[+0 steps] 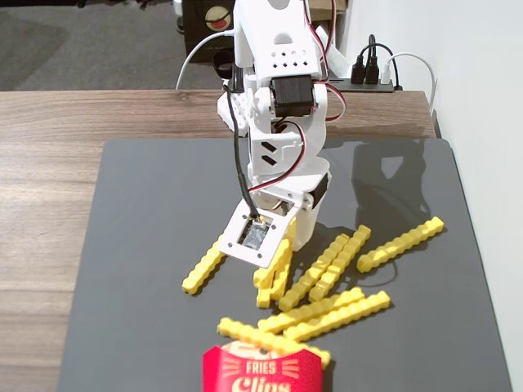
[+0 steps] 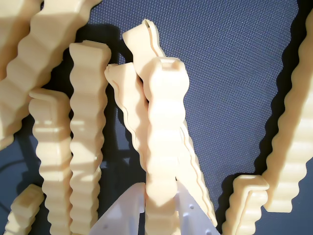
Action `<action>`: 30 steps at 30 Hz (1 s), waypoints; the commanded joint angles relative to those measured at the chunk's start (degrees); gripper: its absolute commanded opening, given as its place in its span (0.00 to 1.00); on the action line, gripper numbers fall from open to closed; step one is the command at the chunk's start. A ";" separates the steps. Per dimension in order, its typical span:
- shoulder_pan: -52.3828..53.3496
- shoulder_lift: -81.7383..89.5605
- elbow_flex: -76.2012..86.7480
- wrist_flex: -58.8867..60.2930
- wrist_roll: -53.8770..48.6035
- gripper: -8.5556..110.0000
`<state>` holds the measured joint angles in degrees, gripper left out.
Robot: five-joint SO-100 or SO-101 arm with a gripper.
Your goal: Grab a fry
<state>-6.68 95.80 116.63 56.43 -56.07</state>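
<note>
Dark mat (image 1: 147, 245) on wooden table, yellow fries scattered near the red carton (image 1: 263, 371); gripper (image 2: 159, 205) down in the pile, jaws closed around one fry (image 2: 164, 147), so grasp looks made, lift not yet done.

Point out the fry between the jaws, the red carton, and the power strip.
fry (image 2: 164, 147): wrist view, middle of its length.
red carton (image 1: 261, 371): fixed view, printed front.
power strip (image 1: 372, 82): fixed view, top face below the plugs.
</note>
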 commanded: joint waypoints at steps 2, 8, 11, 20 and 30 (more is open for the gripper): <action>-0.26 0.53 -2.55 -0.18 0.09 0.08; 0.18 3.60 -3.25 4.13 -3.16 0.08; 0.88 6.06 -3.34 7.73 -7.47 0.08; 8.09 14.41 -5.80 19.25 -24.26 0.08; 11.95 19.25 -16.17 31.55 -35.07 0.08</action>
<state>5.19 112.15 104.85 86.22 -89.47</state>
